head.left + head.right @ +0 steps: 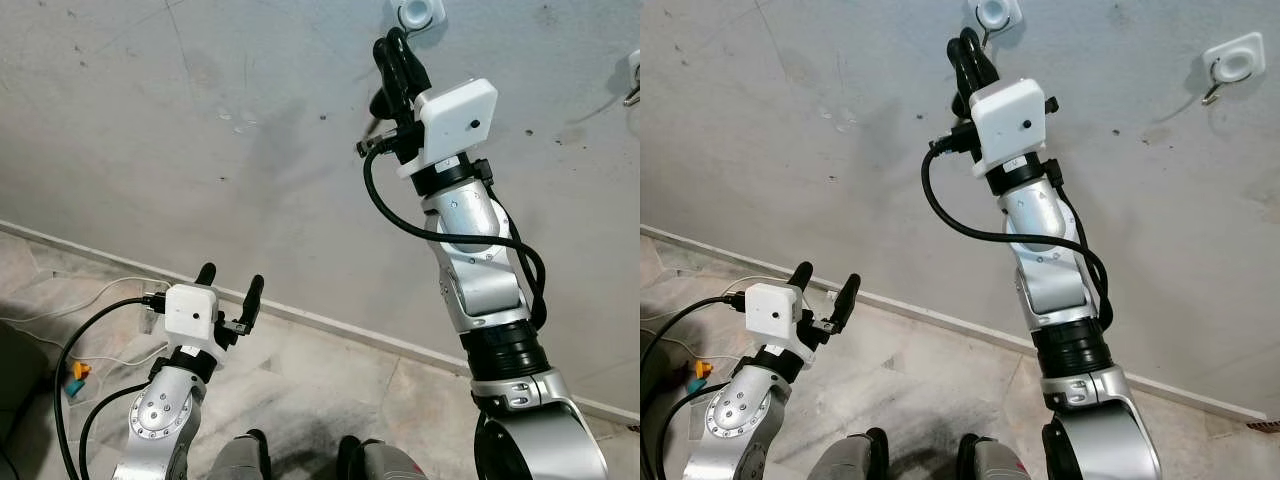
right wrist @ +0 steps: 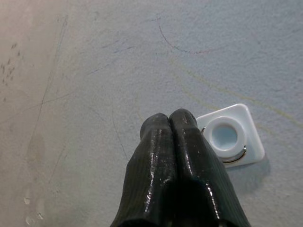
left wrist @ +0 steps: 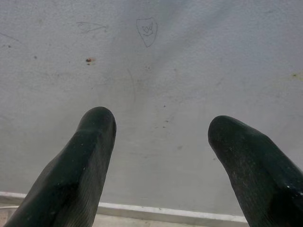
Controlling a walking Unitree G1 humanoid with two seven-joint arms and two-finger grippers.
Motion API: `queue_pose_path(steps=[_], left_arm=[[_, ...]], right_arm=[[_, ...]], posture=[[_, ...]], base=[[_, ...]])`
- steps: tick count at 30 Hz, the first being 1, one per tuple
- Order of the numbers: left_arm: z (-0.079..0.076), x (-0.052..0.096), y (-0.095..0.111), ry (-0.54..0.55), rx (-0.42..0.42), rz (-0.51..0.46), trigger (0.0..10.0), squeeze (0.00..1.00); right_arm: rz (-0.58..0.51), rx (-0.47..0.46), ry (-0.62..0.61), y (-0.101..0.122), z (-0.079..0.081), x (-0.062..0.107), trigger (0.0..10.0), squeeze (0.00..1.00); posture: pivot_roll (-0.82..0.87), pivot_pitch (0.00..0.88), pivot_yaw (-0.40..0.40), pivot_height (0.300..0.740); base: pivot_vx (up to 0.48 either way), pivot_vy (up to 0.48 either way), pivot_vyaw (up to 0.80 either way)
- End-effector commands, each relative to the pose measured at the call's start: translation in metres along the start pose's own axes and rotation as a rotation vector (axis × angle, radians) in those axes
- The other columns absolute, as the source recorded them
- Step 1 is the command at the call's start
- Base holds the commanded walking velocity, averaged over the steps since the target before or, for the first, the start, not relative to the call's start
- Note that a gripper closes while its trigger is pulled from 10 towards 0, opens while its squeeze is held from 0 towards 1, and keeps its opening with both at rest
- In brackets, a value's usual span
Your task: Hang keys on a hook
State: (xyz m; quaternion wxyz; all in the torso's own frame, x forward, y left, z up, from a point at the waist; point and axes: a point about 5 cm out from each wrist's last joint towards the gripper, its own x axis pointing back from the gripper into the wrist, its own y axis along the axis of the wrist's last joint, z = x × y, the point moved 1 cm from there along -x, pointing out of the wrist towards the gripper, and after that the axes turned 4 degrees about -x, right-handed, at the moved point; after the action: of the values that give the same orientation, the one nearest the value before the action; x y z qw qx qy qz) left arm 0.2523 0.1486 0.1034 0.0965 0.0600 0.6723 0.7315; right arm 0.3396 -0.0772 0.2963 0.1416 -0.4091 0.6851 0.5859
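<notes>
A white square wall hook point(image 1: 997, 12) with a round centre and a thin metal wire hook below it sits high on the grey wall. My right gripper point(image 1: 965, 45) is raised to the wall, its tips just below and left of the hook. In the right wrist view the hook point(image 2: 226, 135) lies right beside the fingertips point(image 2: 161, 124), which are pressed together and shut, with nothing visible between them. In the left eye view I can make out a key held in my right gripper. My left gripper point(image 1: 230, 282) is held low near the skirting, open and empty.
A second white hook point(image 1: 1232, 62) with a metal wire is on the wall further right. A pale skirting board point(image 1: 330, 325) runs along the wall's foot. Cables and a small orange and teal object point(image 1: 76, 375) lie on the tiled floor at the left.
</notes>
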Motion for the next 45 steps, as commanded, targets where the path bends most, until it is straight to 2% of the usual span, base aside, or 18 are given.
queue_pose_path(steps=[1,9,19,37,45], left_arm=[[0.001,0.005,-0.004,0.004,-0.01,0.018,10.0,0.0],[0.001,0.006,-0.004,0.002,-0.01,0.018,10.0,0.0],[0.002,0.01,-0.004,0.005,-0.015,0.022,10.0,0.0],[0.001,0.012,-0.005,0.001,-0.018,0.026,10.0,0.0],[0.001,0.012,-0.005,-0.001,-0.018,0.029,10.0,0.0]], right_arm=[[-0.03,-0.014,0.014,0.004,0.002,-0.005,10.0,0.0],[0.0,-0.154,-0.052,-0.004,-0.01,-0.011,10.0,0.0],[0.005,-0.167,-0.109,-0.011,-0.033,-0.016,10.0,0.0],[-0.007,-0.209,-0.153,-0.015,-0.041,-0.021,10.0,0.0],[0.02,-0.189,-0.187,-0.02,-0.048,-0.015,10.0,0.0]], posture=[[0.14,0.156,-0.01,0.74],[0.14,0.163,-0.007,0.74],[0.15,0.167,-0.003,0.74],[0.15,0.173,-0.002,0.74],[0.15,0.173,-0.001,0.74]], base=[[0.0,0.0,0.0],[0.0,0.0,0.0],[0.0,0.0,0.0],[0.0,0.0,0.0],[0.0,0.0,0.0]])
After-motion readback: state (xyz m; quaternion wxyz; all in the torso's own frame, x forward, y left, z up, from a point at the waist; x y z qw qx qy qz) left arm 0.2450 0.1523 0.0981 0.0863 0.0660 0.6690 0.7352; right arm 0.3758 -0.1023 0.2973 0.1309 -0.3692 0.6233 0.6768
